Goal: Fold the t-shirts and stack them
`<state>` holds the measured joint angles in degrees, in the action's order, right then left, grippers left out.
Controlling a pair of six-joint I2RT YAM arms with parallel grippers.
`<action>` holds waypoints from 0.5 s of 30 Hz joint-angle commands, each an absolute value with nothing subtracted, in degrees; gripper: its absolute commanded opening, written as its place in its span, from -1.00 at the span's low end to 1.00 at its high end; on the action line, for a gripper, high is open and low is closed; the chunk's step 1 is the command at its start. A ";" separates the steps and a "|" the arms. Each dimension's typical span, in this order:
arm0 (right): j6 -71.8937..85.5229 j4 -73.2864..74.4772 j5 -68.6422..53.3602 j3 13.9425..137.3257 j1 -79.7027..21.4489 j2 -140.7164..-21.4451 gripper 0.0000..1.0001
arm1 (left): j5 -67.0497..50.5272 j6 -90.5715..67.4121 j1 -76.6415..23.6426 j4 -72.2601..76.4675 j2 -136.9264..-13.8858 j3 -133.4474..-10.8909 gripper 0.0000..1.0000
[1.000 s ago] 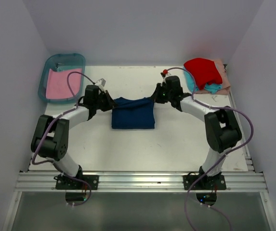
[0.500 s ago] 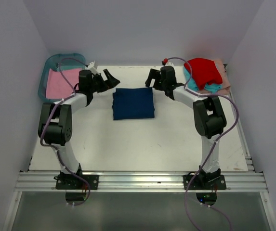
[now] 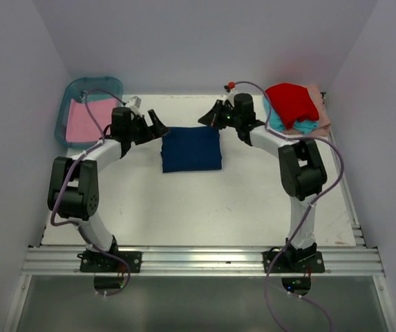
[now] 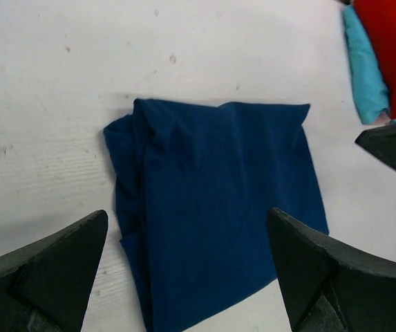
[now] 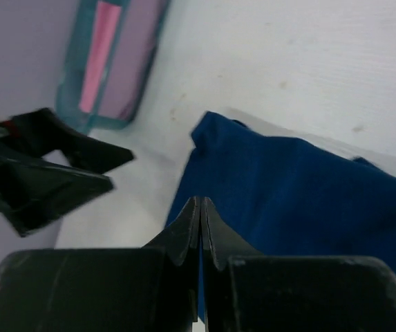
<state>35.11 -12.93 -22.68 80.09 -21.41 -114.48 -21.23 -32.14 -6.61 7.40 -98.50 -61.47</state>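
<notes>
Fingers of the left gripper are spread wide and hold nothing; those of the right gripper are pressed together, with no cloth showing between them; each gripper hangs by a far corner of the navy shirt, the left one at its left, the right one at its right; the shirt lies folded in a rectangle, flat on the table; a pink shirt lies in the bin at the far left; the red shirt, teal shirt and peach shirt are piled at the far right.
</notes>
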 commanded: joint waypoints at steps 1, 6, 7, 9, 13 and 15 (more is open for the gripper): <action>50.15 -24.74 -43.49 87.69 -21.36 -124.78 -1.00 | -22.66 -28.48 -7.12 1.50 -103.51 -62.48 1.00; 53.19 -26.20 -42.29 88.42 -21.53 -132.62 -1.00 | -28.02 -29.44 -9.05 7.72 -103.63 -59.17 1.00; 52.30 -23.67 -40.80 88.16 -21.53 -133.06 -1.00 | -30.65 -29.70 -9.31 9.56 -102.32 -58.54 1.00; 49.68 -20.84 -39.30 87.98 -21.45 -133.77 -1.00 | -32.42 -30.85 -10.89 13.44 -101.78 -58.71 1.00; 45.36 -13.03 -34.02 87.80 -21.53 -133.85 -1.00 | -35.49 -32.34 -13.53 13.27 -101.78 -61.96 1.00; 43.69 -10.99 -31.21 88.07 -21.53 -134.03 -1.00 | -36.91 -35.93 -14.41 17.12 -100.90 -61.79 1.00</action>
<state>47.62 -16.82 -35.75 87.29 -21.54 -135.59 -31.92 -32.14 -13.23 9.32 -104.71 -59.27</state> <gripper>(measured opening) 0.008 0.997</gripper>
